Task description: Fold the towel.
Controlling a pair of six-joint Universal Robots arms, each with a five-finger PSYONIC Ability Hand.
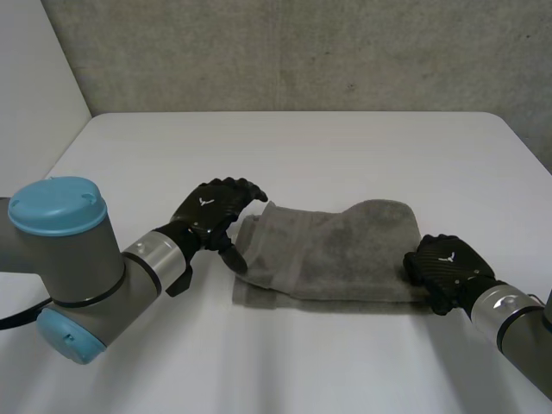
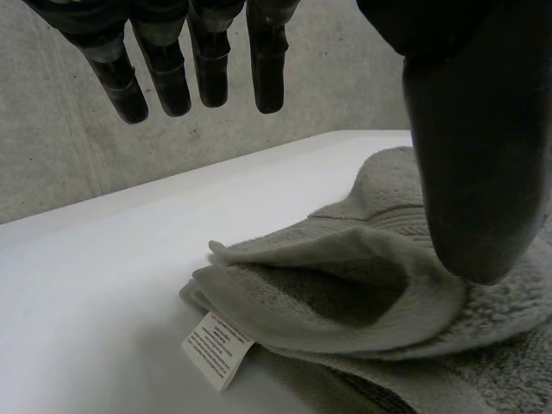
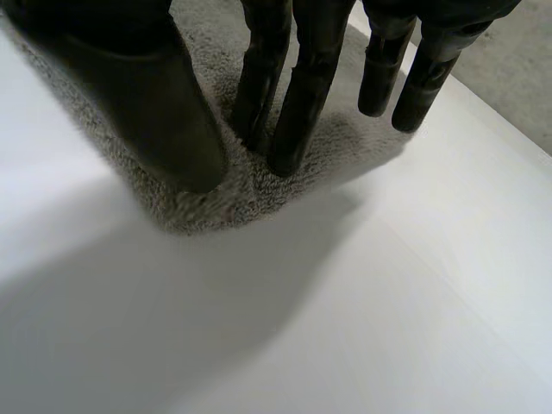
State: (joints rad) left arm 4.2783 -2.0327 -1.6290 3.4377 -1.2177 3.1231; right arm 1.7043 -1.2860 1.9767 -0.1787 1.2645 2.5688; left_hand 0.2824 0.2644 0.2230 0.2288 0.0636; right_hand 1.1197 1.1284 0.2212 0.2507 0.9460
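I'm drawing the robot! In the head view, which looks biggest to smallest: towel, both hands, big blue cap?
Towel, largest.
Big light-blue cap, but it's nearest the camera, so unsure.
Left hand and right hand look about alike.

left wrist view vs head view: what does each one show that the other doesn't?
Left wrist view: a white label sticking out from the folded edge of the grey towel, with the stacked layers above it. Head view: the right hand on the towel's other end, and the towel's whole outline. Both: the towel, the left hand open at its end, the white table.
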